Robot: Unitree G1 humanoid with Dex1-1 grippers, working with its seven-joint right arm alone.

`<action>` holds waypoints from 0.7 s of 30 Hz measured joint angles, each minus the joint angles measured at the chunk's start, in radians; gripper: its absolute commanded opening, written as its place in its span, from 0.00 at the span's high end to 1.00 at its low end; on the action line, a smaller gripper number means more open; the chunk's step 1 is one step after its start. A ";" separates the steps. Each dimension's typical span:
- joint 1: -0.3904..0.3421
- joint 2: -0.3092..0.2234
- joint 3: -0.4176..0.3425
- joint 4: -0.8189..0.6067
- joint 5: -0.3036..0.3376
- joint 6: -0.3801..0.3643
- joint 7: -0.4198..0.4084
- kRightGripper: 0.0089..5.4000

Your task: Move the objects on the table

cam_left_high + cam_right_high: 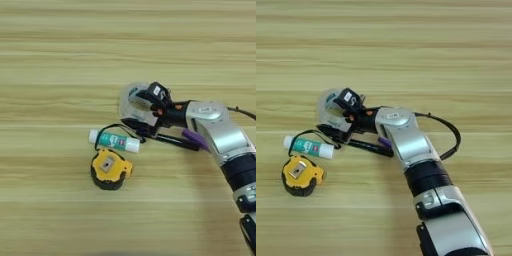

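My right gripper (pixel 142 107) reaches in from the right and sits at the wide clear tape roll (pixel 129 100), with the roll (pixel 328 107) lying in its grasp area. Just under the wrist lies the thin black pen (pixel 175 141), pointing left to right. The short purple cylinder (pixel 194 138) peeks out from beneath the silver forearm, mostly hidden. Left of the pen rests the white-green glue stick (pixel 114 141) on its side. The yellow-black tape measure (pixel 110 169) sits nearer me, its thin black loop running up toward the gripper. All lie on the wooden table (pixel 60 60).
A black cable (pixel 448 132) arcs out from the forearm on the right. The arm's dark lower segments (pixel 431 192) cross the bottom right of the table.
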 measured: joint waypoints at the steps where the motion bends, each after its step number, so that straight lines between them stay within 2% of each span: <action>1: 0.000 0.000 0.000 0.001 -0.001 -0.001 0.000 0.16; 21: -0.014 -0.004 0.021 0.032 -0.015 -0.024 0.011 0.54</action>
